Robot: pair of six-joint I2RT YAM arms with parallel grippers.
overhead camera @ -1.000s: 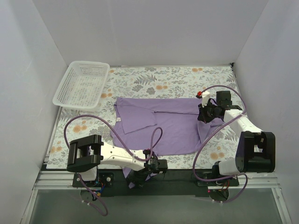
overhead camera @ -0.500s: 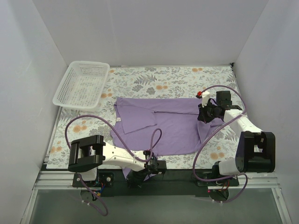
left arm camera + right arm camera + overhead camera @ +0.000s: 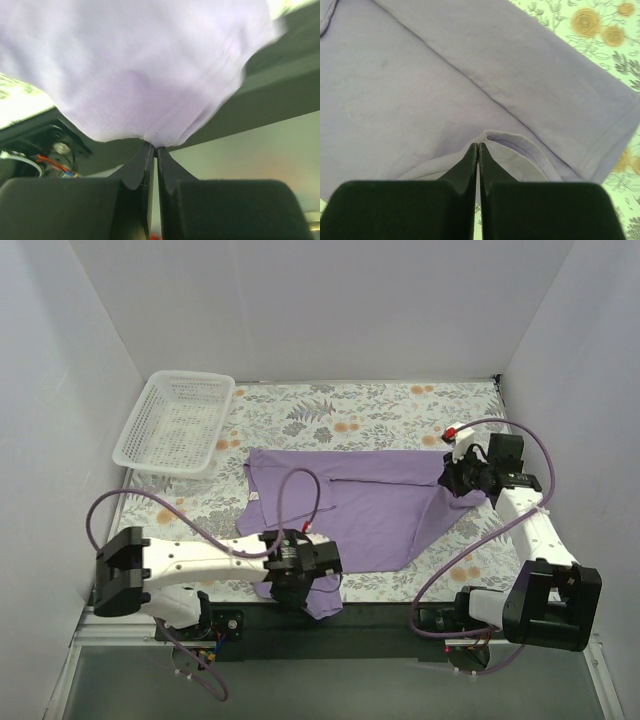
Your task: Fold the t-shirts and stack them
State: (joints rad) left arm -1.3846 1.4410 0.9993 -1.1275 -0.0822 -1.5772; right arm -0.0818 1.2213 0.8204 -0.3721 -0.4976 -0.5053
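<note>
T-shirt (image 3: 350, 505), seen from the top view: purple, spread across the middle of the floral surface (image 3: 380, 410), with its near-left corner hanging off the near edge. Left jaws sit right at that corner, low by the edge. Right jaws are at the shirt's right side, with cloth drawn toward them in a taut wedge. Basket (image 3: 175, 420) is far left, well apart from the shirt. Left arm's cable (image 3: 292, 495) loops over the fabric.

Left wrist view. Jaws are pressed together with a small nip of purple cloth caught at the very tips; the rest of the fabric billows above them. The picture is blurred, so you cannot tell how deep the bite goes.

Right wrist view. Jaws are closed flat, tips meeting on a curled lip of hem. Floral print shows beyond the shirt's edge.

Risks, as judged. Both holds look shallow, so if you pull hard or unevenly you may lose a corner mid-fold. With cloth already over the near edge, slack on your left side could let the shirt slide off. Watch that cable; it could drag the cloth as the arm swings.
</note>
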